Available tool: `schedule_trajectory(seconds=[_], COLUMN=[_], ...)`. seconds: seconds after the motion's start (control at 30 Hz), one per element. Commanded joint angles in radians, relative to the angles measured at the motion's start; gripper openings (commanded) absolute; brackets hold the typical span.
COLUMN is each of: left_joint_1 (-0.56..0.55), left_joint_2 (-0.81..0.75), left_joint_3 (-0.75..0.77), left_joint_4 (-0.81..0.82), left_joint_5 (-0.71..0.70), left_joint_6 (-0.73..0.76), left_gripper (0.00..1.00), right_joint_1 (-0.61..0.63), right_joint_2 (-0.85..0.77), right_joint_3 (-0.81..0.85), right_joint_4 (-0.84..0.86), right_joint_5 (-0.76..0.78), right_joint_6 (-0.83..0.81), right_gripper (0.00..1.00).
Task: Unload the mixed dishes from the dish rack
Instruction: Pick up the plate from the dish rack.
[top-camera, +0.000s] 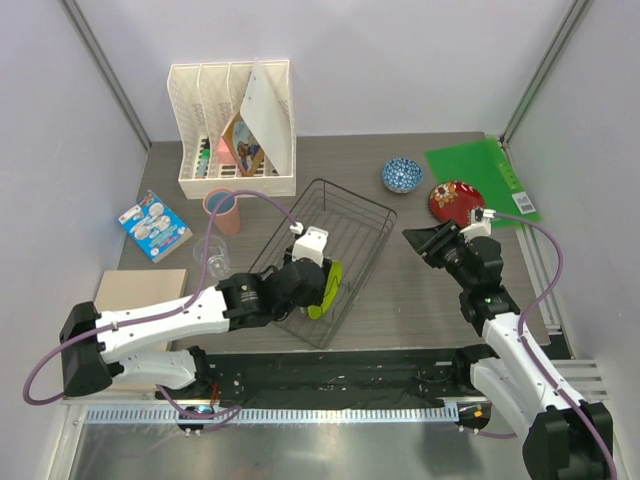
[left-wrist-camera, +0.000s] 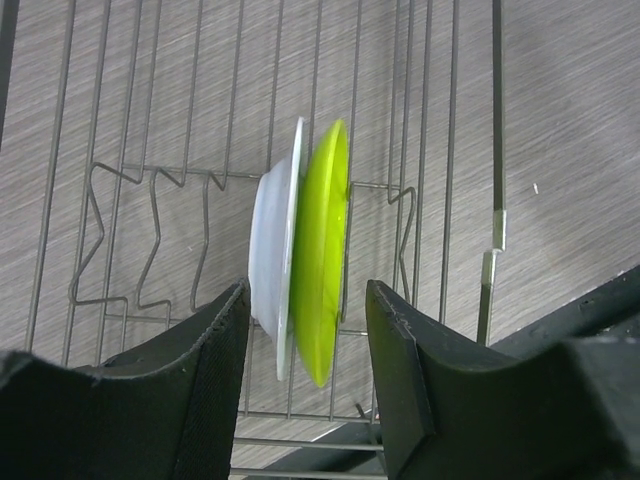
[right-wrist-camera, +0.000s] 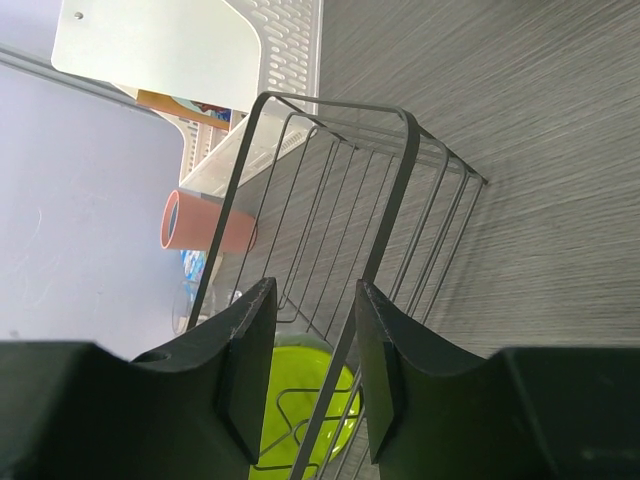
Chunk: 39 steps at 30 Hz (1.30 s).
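The black wire dish rack (top-camera: 352, 228) lies mid-table. A white plate (left-wrist-camera: 272, 250) and a green plate (left-wrist-camera: 322, 240) stand on edge side by side in its near end. My left gripper (left-wrist-camera: 308, 325) is open over the rack, its jaws on either side of the two plates' near edges, not touching them. The green plate also shows in the top view (top-camera: 330, 288). My right gripper (top-camera: 424, 243) is open and empty just right of the rack. The blue bowl (top-camera: 402, 175), red plate (top-camera: 456, 200), pink cup (top-camera: 222, 212) and glass tumbler (top-camera: 211, 262) stand on the table.
A white slotted file organizer (top-camera: 235, 130) stands at the back left. A green folder (top-camera: 480, 178) lies at the back right. A blue packet (top-camera: 154, 225) and a tan box (top-camera: 140, 292) are at the left. In the right wrist view the rack's rim (right-wrist-camera: 392, 190) runs past my fingers.
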Motion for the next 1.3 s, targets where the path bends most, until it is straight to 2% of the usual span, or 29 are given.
schedule_trajectory(seconds=[0.0, 0.27, 0.8, 0.9, 1.0, 1.1, 1.2, 1.23, 1.27], left_joint_1=[-0.018, -0.066, -0.067, -0.067, -0.072, -0.073, -0.075, -0.076, -0.078], left_joint_2=[-0.038, 0.032, 0.109, 0.140, 0.145, 0.154, 0.152, 0.143, 0.135], left_joint_3=[-0.009, 0.015, -0.014, -0.005, 0.001, 0.009, 0.009, 0.007, 0.009], left_joint_4=[0.058, 0.059, 0.038, 0.018, 0.007, -0.006, -0.016, -0.016, -0.016], left_joint_5=[-0.014, -0.036, -0.103, -0.111, -0.143, -0.177, -0.188, -0.191, -0.194], left_joint_6=[-0.019, -0.022, -0.055, -0.060, -0.069, -0.063, -0.062, -0.062, -0.060], left_gripper=[0.49, 0.49, 0.46, 0.40, 0.29, 0.27, 0.20, 0.11, 0.07], right_joint_1=[0.004, 0.006, 0.004, 0.006, 0.006, 0.006, 0.004, 0.004, 0.004], right_joint_2=[-0.001, -0.003, -0.002, -0.002, -0.003, -0.003, -0.006, -0.006, -0.009], right_joint_3=[-0.010, -0.021, -0.033, -0.038, -0.044, -0.047, -0.048, -0.048, -0.048], right_joint_4=[0.061, 0.065, 0.047, 0.047, 0.047, 0.047, 0.044, 0.044, 0.042], right_joint_5=[-0.015, -0.017, -0.006, -0.005, -0.003, 0.000, 0.002, 0.002, 0.003], right_joint_6=[-0.013, -0.015, -0.031, -0.031, -0.031, -0.031, -0.031, -0.031, -0.033], right_gripper=[0.43, 0.42, 0.42, 0.42, 0.42, 0.42, 0.42, 0.42, 0.41])
